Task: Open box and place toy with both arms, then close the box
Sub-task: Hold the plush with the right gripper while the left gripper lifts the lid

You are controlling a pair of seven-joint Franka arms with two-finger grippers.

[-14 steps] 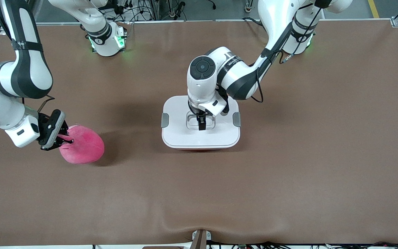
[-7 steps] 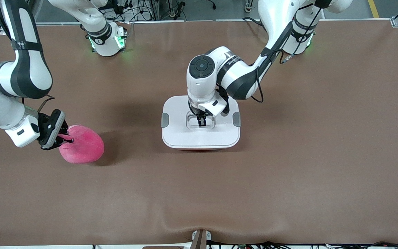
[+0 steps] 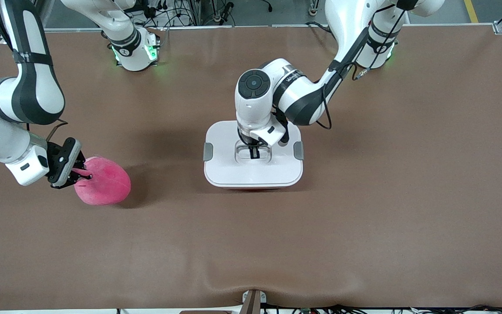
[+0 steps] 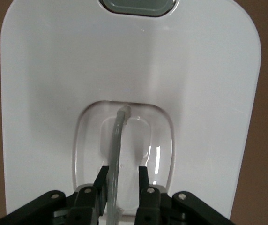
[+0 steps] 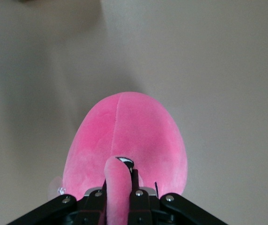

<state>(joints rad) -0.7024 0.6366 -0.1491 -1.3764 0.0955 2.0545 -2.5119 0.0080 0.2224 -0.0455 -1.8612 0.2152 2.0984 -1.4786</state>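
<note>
Two arms engaged: my left gripper (image 3: 254, 153) is closing on the closed box (image 3: 253, 152) lid's clear handle (image 4: 117, 154); right gripper (image 3: 79, 173) clamps the toy's (image 3: 103, 181) eye stalk (image 5: 117, 187).

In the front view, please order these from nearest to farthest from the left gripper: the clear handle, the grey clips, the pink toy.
1. The clear handle: the left gripper is closing around it, in the recess of the white lid.
2. The grey clips: on the lid's two side edges, too close to rank between them.
3. The pink toy: toward the right arm's end, held by the right gripper.
</note>
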